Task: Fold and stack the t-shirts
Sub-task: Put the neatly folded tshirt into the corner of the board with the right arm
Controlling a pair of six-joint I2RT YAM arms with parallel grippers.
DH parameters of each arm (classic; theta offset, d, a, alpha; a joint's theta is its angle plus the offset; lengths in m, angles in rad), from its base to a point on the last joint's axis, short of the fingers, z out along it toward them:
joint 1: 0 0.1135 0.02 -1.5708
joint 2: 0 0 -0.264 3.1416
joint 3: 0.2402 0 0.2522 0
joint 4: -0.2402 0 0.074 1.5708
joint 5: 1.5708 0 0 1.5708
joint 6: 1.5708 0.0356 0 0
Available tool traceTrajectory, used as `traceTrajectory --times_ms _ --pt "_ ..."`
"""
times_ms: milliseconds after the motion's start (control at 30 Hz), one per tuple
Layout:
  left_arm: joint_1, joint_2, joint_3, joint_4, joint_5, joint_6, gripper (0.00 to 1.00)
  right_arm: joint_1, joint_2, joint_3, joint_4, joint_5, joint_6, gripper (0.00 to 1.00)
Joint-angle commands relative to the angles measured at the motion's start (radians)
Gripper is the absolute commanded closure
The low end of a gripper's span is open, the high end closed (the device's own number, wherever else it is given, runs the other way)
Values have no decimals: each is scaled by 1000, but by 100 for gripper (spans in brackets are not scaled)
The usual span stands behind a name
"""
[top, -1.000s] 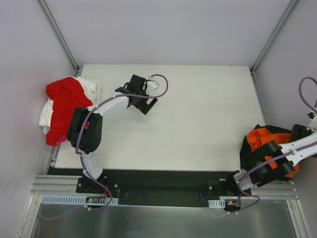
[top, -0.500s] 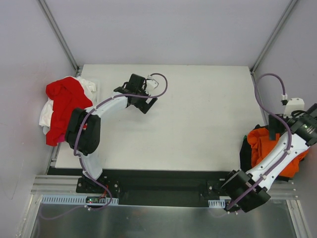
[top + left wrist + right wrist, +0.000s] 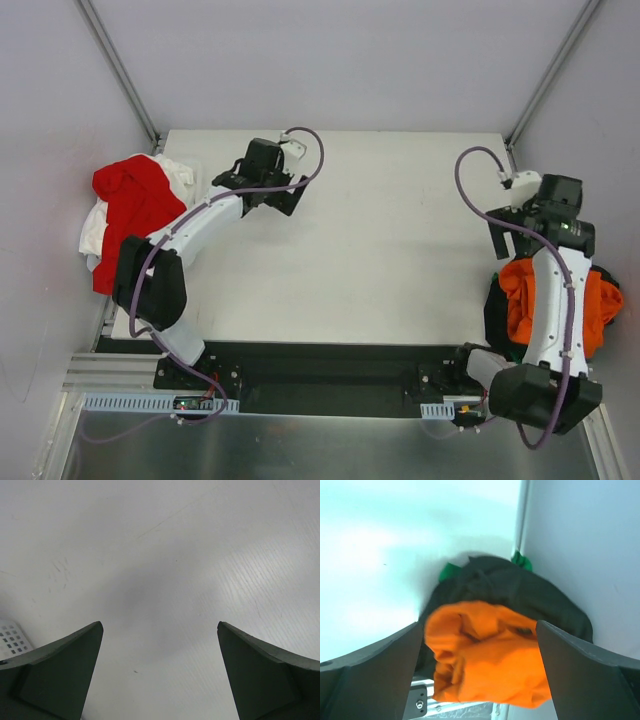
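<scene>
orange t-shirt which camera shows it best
Right wrist: the orange t-shirt lies crumpled on a black shirt, unobstructed. Top external has the right arm crossing it. Left wrist doesn't show it.

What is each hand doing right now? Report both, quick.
Left hand: open, holding nothing, over the table.
Right hand: open, holding nothing; the orange t-shirt is not gripped.

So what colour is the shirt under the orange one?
Black; that black shirt shows best in right wrist view.
</scene>
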Motion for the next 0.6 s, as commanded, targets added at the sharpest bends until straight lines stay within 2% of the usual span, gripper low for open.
traceTrajectory --times_ms 0,133,233,367,433,567 --pt "63 -37 44 -45 4 -107 3 226 85 37 59 193 147 0" --pt "153 -27 33 -57 82 -141 6 419 204 70 96 332 220 0" --pt "179 -34 25 -71 87 -143 1 530 277 100 148 387 243 0" --pt "179 -76 -1 -82 -11 -75 1 628 381 161 156 366 261 0" --pt "181 -98 -22 -82 -117 -22 1 662 435 175 160 373 235 0" --pt "179 -203 -56 -79 -301 92 1 760 488 139 243 499 172 0"
